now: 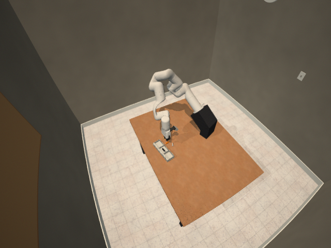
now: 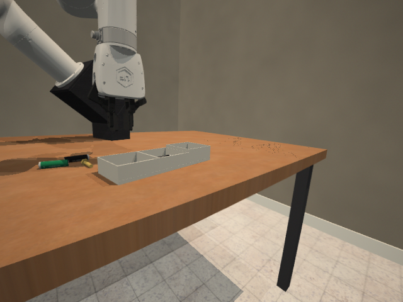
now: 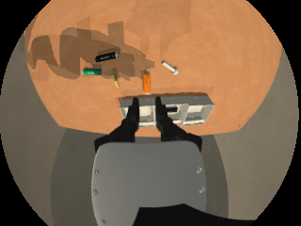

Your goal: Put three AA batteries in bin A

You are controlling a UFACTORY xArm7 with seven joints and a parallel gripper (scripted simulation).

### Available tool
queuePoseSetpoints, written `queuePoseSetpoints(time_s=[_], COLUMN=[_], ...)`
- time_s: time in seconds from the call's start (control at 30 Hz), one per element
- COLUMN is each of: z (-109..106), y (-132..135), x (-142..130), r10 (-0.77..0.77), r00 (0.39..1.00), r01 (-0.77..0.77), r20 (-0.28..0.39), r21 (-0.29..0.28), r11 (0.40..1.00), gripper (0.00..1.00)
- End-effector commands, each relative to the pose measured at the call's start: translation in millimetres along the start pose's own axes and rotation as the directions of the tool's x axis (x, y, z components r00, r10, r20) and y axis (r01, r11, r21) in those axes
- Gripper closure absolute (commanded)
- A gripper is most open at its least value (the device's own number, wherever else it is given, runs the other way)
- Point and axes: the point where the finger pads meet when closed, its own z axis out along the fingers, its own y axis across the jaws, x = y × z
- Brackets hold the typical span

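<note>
Although its letters cannot be read, the three-bin tray point(image 1: 170, 159) point(image 2: 182, 163) point(image 3: 193, 100) stands nearest, a dark cylinder point(image 1: 163, 150) point(image 2: 164, 156) point(image 3: 171, 109), probably a battery, inside the middle bin. Gripper point(image 1: 167, 138) point(image 2: 121, 128) point(image 3: 147, 104): raised, fingers parted narrowly, nothing held. Just beyond the tray lies the orange battery point(image 1: 167, 143) point(image 3: 147, 82); farther left, the green battery point(image 2: 53, 163) point(image 3: 91, 72), then the black battery point(image 2: 76, 158) point(image 3: 107, 56). Expected handling: light, rigid, smooth, liable to roll; grip squarely across mid-barrel.
</note>
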Motion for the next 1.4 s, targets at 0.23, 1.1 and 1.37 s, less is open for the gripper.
queuePoseSetpoints(time_s=[0.23,1.1,1.37], z=[-1,61,61], y=[1,2,2], x=[-1,-2,-2], r10=[-0.001,-0.001,-0.001], r00=[1.0,1.0,1.0], r01=[0.001,0.001,0.001], r20=[0.003,0.002,0.002], r21=[-0.002,-0.002,-0.002], r11=[1.0,1.0,1.0], gripper=[0.72,0.72,0.72])
